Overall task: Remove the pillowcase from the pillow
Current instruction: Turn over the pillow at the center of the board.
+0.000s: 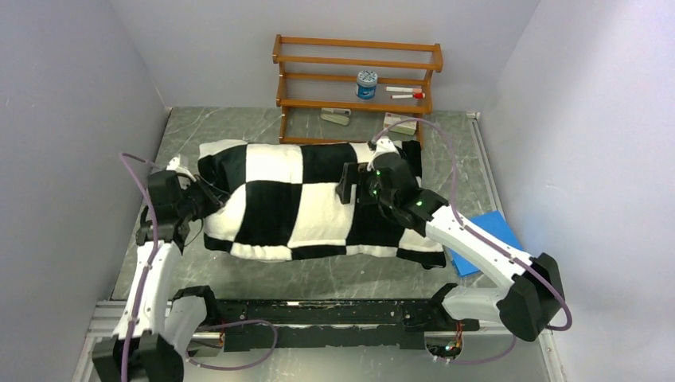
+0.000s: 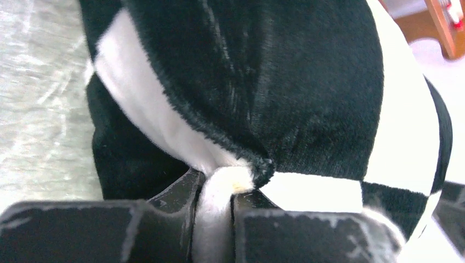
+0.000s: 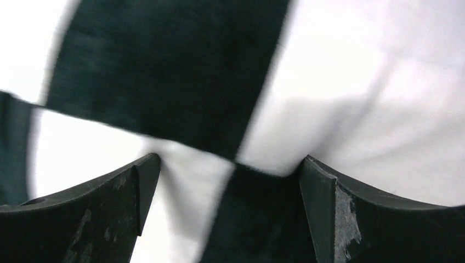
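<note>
Two grippers: we see both at the pillowcase [image 1: 302,199].
Left gripper [image 2: 219,192]: pinches its left edge.
Right gripper [image 3: 229,164]: spread over it.
Far edge: rack [image 1: 358,43] close behind.

Plush, velvety cloth pillowcase [image 2: 307,98]; marbled matt table [image 1: 318,277]; glossy wooden rack [image 1: 358,42]

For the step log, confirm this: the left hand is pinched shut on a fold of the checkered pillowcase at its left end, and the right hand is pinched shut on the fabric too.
Wrong on the right hand: the right wrist view shows it open, fingers wide apart over the pillowcase. The left hand is pinched shut on a fold, as stated.
</note>
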Robot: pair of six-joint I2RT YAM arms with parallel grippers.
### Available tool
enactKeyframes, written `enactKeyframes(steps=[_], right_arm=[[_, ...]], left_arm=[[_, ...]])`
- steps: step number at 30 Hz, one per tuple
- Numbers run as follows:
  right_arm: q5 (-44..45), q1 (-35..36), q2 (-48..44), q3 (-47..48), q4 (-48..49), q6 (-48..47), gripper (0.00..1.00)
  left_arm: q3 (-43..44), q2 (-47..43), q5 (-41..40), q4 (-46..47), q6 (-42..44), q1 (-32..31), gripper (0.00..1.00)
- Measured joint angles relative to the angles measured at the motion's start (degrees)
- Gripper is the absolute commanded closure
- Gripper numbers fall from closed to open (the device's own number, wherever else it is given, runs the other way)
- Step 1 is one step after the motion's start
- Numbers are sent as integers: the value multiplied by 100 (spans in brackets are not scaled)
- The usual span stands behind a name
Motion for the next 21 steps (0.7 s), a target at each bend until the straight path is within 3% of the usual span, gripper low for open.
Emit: enactKeyframes(steps=[4,9,12,15,21], right_arm=[[-544,24,-61,811,-243,-42,0],[-1080,260,769,2277,-76,-184,0],[-1080,479,1572,2658,-52,-232,0],[-732,748,2201,2031,173,-216,4],[-105,1123,1753,393,1899,133,10]], left_arm=[[-197,-743,-634,-118,-319,-977,95],[-839,-1515,-807,-74,-949,-1792,95],[-918,-1725,-874,-138,-1130,-1947,57],[-791,-1923,-1069,-555,-1130,-1993,6],[935,-1790,-2041,-2352,-767,-2201,3]])
